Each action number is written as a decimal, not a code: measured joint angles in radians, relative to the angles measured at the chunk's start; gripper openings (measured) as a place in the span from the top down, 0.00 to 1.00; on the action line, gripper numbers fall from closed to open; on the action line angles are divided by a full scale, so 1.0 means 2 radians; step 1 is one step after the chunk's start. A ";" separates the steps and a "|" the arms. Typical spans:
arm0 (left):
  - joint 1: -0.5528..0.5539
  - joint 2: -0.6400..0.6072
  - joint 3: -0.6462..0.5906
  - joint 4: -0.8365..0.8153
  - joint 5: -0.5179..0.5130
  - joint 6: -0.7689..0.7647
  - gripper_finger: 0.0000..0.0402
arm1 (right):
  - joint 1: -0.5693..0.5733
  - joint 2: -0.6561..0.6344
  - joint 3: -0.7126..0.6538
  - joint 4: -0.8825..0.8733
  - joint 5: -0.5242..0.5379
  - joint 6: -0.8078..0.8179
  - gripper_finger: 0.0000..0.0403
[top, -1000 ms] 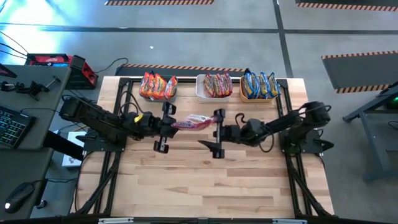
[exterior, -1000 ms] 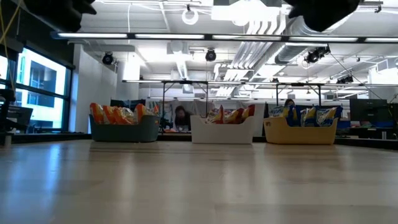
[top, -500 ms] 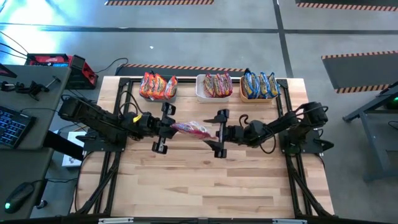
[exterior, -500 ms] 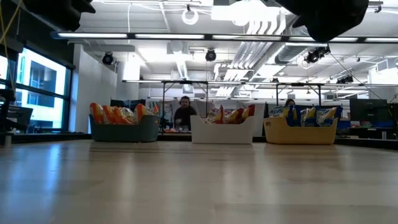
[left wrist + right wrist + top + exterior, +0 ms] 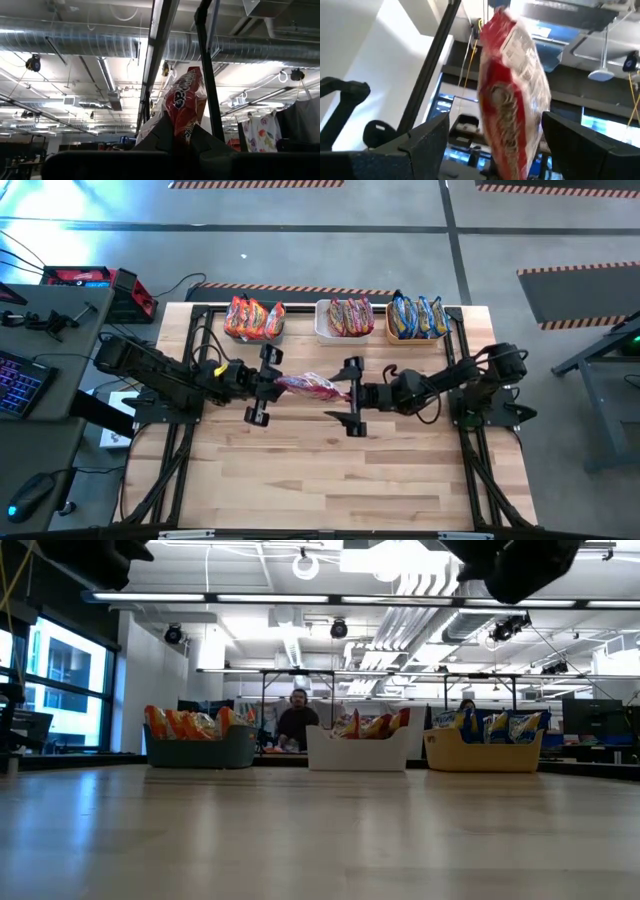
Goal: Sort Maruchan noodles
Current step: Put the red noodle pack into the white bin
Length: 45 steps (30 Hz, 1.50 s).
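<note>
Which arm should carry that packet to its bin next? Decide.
Right, probably. The left pincer is shut on the red-and-white packet above mid-table, but the right pincer stands open around its free end, ready to take it.

Bare table (image 5: 330,470) before three bins (image 5: 343,330)

Wooden table (image 5: 330,480), light butcher-block top on a black frame. Three rectangular bins in a row along its far edge: dark-blue bin (image 5: 197,752), white bin (image 5: 358,751), yellow bin (image 5: 484,754). Red and black box (image 5: 95,280) on the grey floor beyond the table's left corner, cables trailing from it. Side desk at the far left carrying a keyboard (image 5: 20,383) with lit keys and a computer mouse (image 5: 30,495). Hazard-striped floor tape (image 5: 290,287) behind the table. Two people (image 5: 296,725) seated in the room behind the bins. Ceiling ducts (image 5: 90,42) overhead, with strip lights alongside.
</note>
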 joint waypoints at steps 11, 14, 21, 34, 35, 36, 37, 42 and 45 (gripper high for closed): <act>0.002 -0.001 0.012 0.000 0.000 0.008 1.00 | 0.000 -0.001 0.071 -0.091 -0.008 -0.026 0.24; 0.002 -0.001 0.012 0.000 0.000 0.009 1.00 | 0.000 -0.001 0.071 -0.087 -0.008 -0.026 0.27; 0.002 0.000 0.012 0.000 0.000 0.009 1.00 | 0.003 -0.001 0.071 -0.089 -0.021 -0.033 0.41; 0.002 -0.001 0.012 0.000 -0.009 0.009 0.98 | 0.005 -0.001 0.071 -0.089 -0.017 -0.051 0.80; 0.003 -0.001 0.012 -0.001 -0.016 0.009 0.97 | 0.005 -0.001 0.071 -0.089 -0.016 -0.054 0.82; 0.003 -0.001 0.012 -0.003 -0.023 0.009 0.96 | 0.005 -0.001 0.071 -0.089 -0.013 -0.057 0.84; 0.003 -0.001 0.012 -0.007 -0.030 0.009 0.95 | 0.005 -0.001 0.071 -0.089 -0.010 -0.061 0.86; 0.004 0.000 -0.001 -0.027 -0.058 0.027 0.88 | 0.003 -0.001 0.071 -0.091 0.022 -0.080 0.97; 0.004 -0.001 -0.019 -0.023 -0.075 0.042 0.82 | -0.004 -0.005 0.071 -0.105 0.043 -0.080 0.99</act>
